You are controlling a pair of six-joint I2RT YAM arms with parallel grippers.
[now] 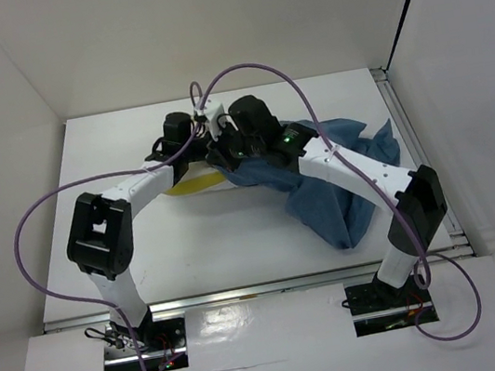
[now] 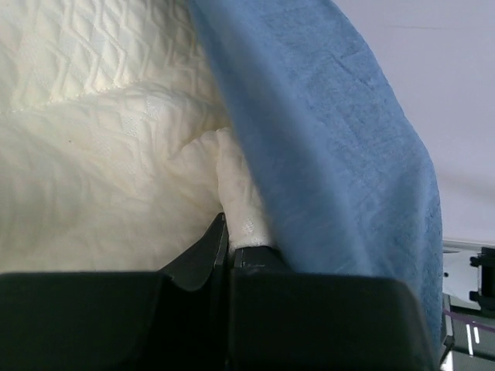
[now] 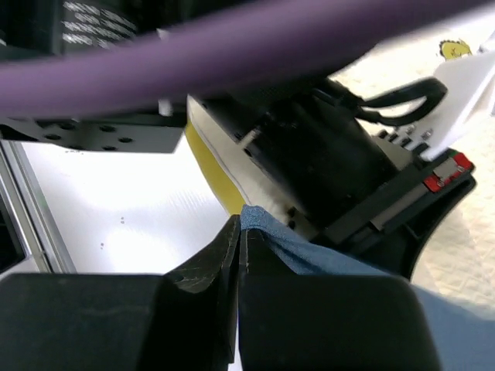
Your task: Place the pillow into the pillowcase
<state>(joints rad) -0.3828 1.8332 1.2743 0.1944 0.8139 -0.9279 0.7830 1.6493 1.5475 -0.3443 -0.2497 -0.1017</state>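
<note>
The cream-yellow pillow [image 1: 193, 186] lies at the table's middle back, mostly hidden under both arms; its quilted face fills the left wrist view [image 2: 100, 154]. The slate-blue pillowcase [image 1: 333, 191] sprawls to the right and drapes over the pillow's right end [image 2: 340, 147]. My left gripper [image 2: 230, 232] is shut on a pinched fold of the pillow, right beside the pillowcase's edge. My right gripper [image 3: 241, 224] is shut on the pillowcase's edge [image 3: 309, 251], close against the left arm's wrist, with the pillow's yellow seam [image 3: 213, 166] just beyond.
Both wrists crowd together over the pillow [image 1: 220, 133]. Purple cables [image 1: 45, 217] loop over the arms. White walls enclose the white table [image 1: 238, 243] on three sides, with a metal rail [image 1: 422, 158] along the right edge.
</note>
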